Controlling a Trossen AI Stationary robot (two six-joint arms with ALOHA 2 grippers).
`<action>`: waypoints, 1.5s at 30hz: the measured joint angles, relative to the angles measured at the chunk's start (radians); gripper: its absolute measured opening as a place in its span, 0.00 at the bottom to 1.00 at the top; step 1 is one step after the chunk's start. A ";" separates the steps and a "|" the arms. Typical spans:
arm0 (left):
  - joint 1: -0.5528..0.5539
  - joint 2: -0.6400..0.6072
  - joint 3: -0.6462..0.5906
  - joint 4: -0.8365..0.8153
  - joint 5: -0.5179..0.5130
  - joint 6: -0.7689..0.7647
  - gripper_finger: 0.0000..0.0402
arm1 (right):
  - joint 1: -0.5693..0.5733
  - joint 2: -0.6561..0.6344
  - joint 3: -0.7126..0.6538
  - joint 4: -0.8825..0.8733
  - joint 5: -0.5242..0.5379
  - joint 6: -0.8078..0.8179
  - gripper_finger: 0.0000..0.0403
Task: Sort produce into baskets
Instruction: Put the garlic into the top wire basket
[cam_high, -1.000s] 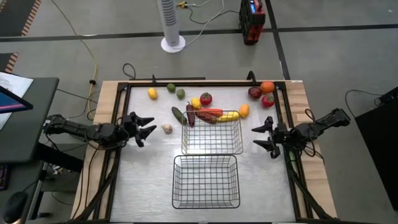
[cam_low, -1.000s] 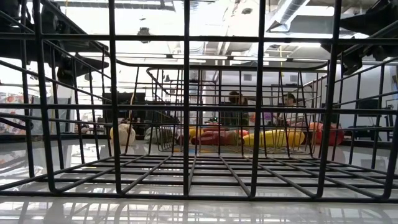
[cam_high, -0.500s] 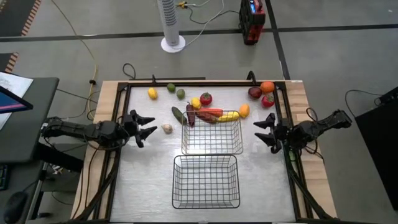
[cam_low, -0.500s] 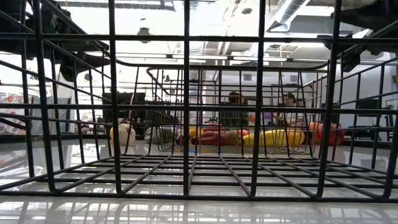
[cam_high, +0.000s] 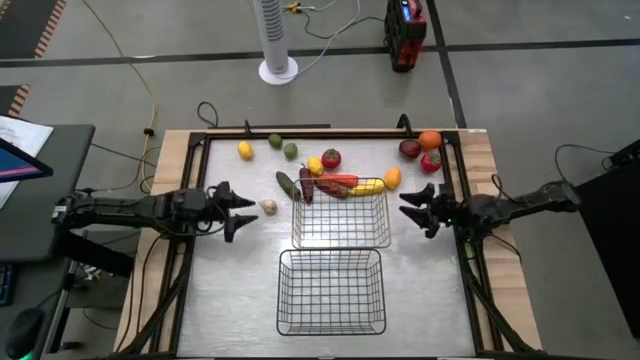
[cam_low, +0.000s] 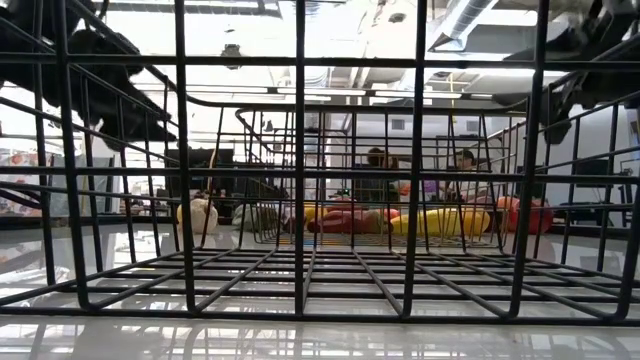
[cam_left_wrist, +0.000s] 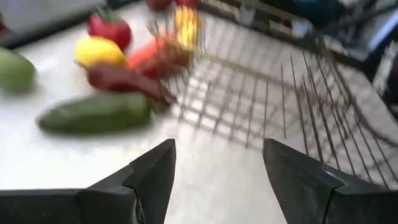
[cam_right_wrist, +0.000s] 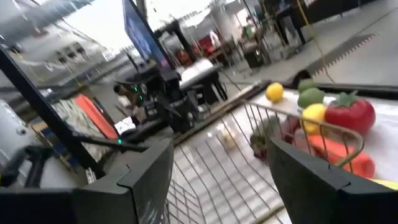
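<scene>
On your left, the left gripper (cam_high: 240, 209) hangs with its fingers spread and nothing between them, just beside the garlic (cam_high: 268, 206) and near the left wall of the far basket (cam_high: 341, 236). Beyond it along the far part of the table (cam_high: 230, 290) lie, from left to right, a lemon (cam_high: 245, 150), two limes (cam_high: 275, 141), a cucumber (cam_high: 287, 184), a dark eggplant (cam_high: 306, 184), a second lemon (cam_high: 315, 165) and a tomato (cam_high: 331, 158). A red pepper (cam_high: 338, 181) and a banana (cam_high: 368, 187) lie against the far basket's rear rim; whether they rest inside or outside it cannot be told. An orange-yellow fruit (cam_high: 392, 177) sits beside them. Farther right, at the table's corner, stand a dark red apple (cam_high: 410, 149), an orange (cam_high: 430, 140) and a red fruit (cam_high: 431, 162).

The near basket (cam_high: 331, 292) stands just in front of the far one and holds nothing. The right gripper (cam_high: 412, 207), likewise spread and holding nothing, hovers beside the far basket's right wall.

The table is pale and glossy within a dark frame. On the grey floor beyond it you see a white tower fan (cam_high: 276, 40), cables and a red device (cam_high: 405, 32).
</scene>
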 joint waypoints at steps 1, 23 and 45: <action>0.000 0.016 0.000 -0.001 0.006 0.002 0.57 | 0.000 0.030 0.013 0.001 0.000 -0.020 0.71; 0.115 0.481 0.164 0.199 -0.151 0.174 0.57 | -0.158 0.437 0.356 0.047 -0.199 -0.513 0.71; 0.151 0.710 0.241 0.091 -0.109 0.225 0.57 | -0.207 0.609 0.501 0.085 -0.269 -0.588 0.71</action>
